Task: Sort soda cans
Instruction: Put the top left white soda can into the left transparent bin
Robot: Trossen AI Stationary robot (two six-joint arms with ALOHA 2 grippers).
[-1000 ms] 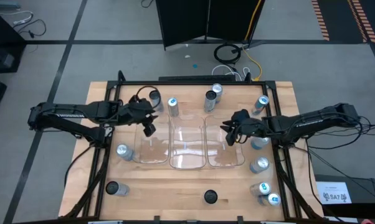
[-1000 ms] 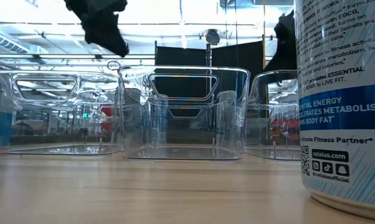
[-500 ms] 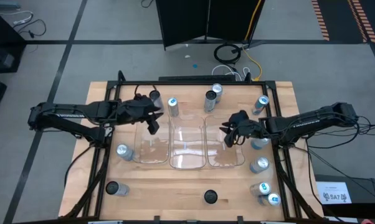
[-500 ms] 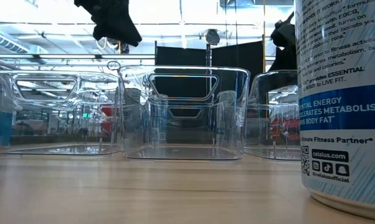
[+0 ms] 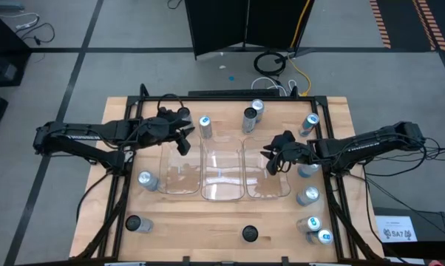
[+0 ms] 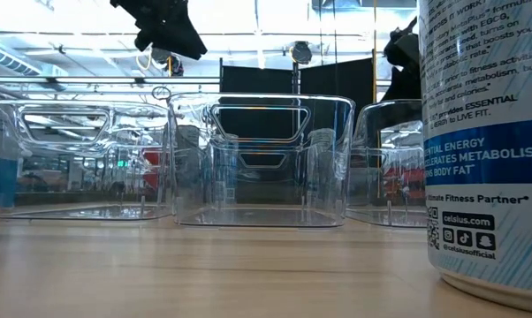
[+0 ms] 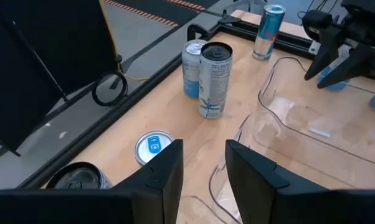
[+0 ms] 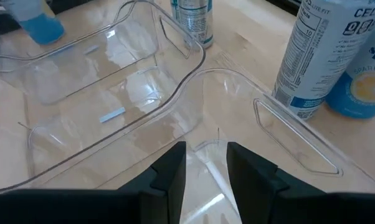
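High view: left end effector (image 5: 181,142) hangs over the far end of the left tray (image 5: 167,185), near a dark-top can (image 5: 183,114) and a blue-top can (image 5: 205,124). Its fingers are a little apart with nothing between them. Right end effector (image 5: 274,161) sits over the right tray (image 5: 267,193), same deal: narrow gap, empty. All three trays look empty to me. The cans are scattered on the worktop (image 5: 193,222) around them, a bunch down the right edge, so the sorting has barely started I'd say.

What I'd worry about: these cans are tall, slim, smooth metal cylinders, so a slightly off-centre pinch could tip one or let it slip. The two at the back (image 5: 253,113) stand right beside each other, so going for one could knock the other. The trays are thin clear plastic with rounded rims, probably light, so a finger clipping a rim might shove a tray across the smooth wood
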